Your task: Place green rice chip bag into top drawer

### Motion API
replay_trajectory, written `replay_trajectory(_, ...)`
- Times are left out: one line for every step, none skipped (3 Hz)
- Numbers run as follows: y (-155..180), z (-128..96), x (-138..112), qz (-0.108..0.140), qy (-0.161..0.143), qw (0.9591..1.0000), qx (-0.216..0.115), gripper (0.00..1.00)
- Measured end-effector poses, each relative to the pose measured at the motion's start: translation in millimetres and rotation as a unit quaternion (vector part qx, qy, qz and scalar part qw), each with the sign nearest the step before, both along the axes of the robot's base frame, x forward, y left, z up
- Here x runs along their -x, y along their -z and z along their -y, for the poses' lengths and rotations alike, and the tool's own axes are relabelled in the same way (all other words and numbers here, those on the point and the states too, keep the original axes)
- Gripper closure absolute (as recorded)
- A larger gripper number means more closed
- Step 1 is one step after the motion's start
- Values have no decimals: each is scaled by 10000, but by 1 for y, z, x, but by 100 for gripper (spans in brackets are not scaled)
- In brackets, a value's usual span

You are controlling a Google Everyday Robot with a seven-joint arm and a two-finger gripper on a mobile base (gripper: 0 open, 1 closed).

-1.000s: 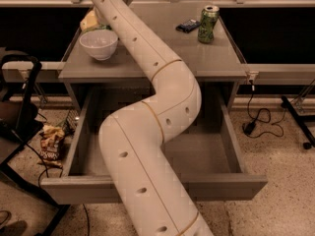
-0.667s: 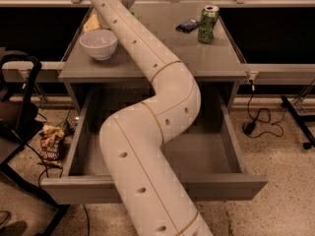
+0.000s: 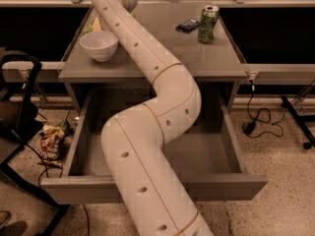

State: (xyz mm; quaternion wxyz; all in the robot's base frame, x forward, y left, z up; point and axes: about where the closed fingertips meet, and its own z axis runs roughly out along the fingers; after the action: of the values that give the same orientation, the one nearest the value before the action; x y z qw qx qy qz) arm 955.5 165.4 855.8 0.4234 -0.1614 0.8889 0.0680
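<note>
My jaws are hidden behind the arm at eleven o'clock on the table (image 3: 197, 58), so I cannot tell their grip; the green rice chip bag (image 3: 89, 28) peeks out there, lettering unreadable; the top drawer (image 3: 211, 154) is open at six

Speckled floor (image 3: 285, 181) — grey table (image 3: 197, 58), black cables (image 3: 258, 119).

Looks like a lab or test room: a grey metal bench (image 3: 216, 58), speckled floor (image 3: 285, 181) and loose cables (image 3: 256, 119). The gripper is hidden behind the arm (image 3: 162, 82) at the bench's back left.
</note>
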Motion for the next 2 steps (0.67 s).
replay_trajectory(0, 0, 0, 0, 0, 10000, 0, 64)
replay_trajectory(0, 0, 0, 0, 0, 10000, 0, 96)
